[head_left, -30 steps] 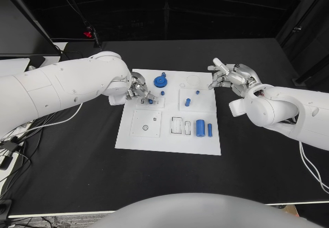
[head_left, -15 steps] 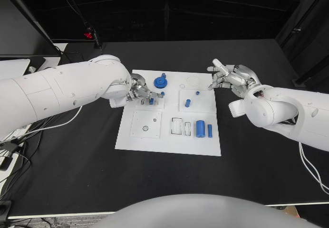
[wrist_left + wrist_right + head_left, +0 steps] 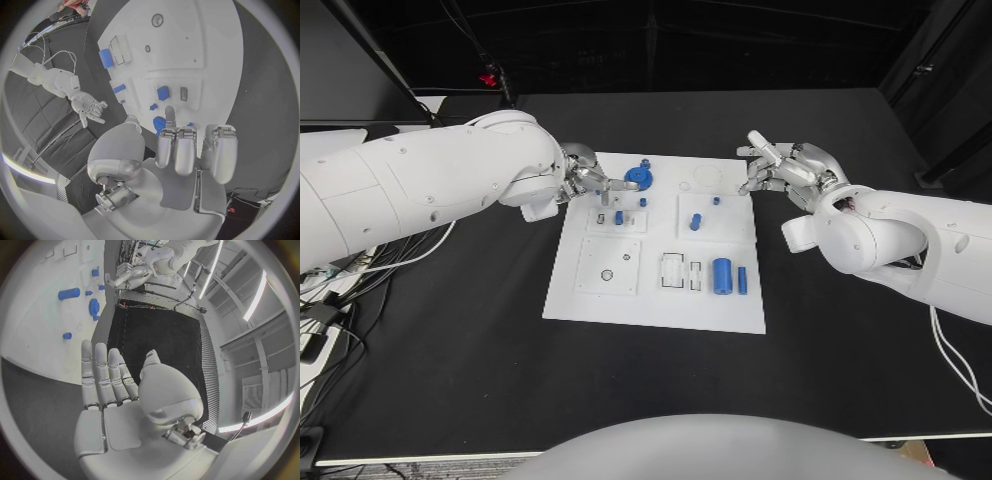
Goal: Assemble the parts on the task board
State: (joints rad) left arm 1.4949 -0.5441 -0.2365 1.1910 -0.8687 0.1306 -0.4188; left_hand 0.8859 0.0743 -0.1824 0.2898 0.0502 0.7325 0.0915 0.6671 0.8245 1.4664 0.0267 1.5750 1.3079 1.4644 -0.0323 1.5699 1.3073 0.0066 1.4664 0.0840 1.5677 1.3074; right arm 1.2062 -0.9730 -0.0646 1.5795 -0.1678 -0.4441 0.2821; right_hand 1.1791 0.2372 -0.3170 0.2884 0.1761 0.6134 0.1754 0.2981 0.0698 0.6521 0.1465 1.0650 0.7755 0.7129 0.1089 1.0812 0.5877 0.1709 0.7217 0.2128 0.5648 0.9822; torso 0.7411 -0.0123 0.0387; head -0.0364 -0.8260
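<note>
The white task board lies mid-table. On it are a blue gear, an upright blue peg, two small blue pieces and a thick blue cylinder beside a thin one. My left hand hovers over the board's far left corner, fingers nearly closed and empty, just beside the gear. In the left wrist view the left hand is extended above the gear and the peg. My right hand floats off the board's far right corner, fingers spread, holding nothing; the right wrist view shows the same hand.
Empty rectangular slots sit left of the thick cylinder, and a round hole marks the near left plate. Black table surrounds the board. Cables trail off the table's left edge.
My left hand has risen a little and drawn back toward the board's far left corner. The peg stays standing. The right hand has barely moved.
</note>
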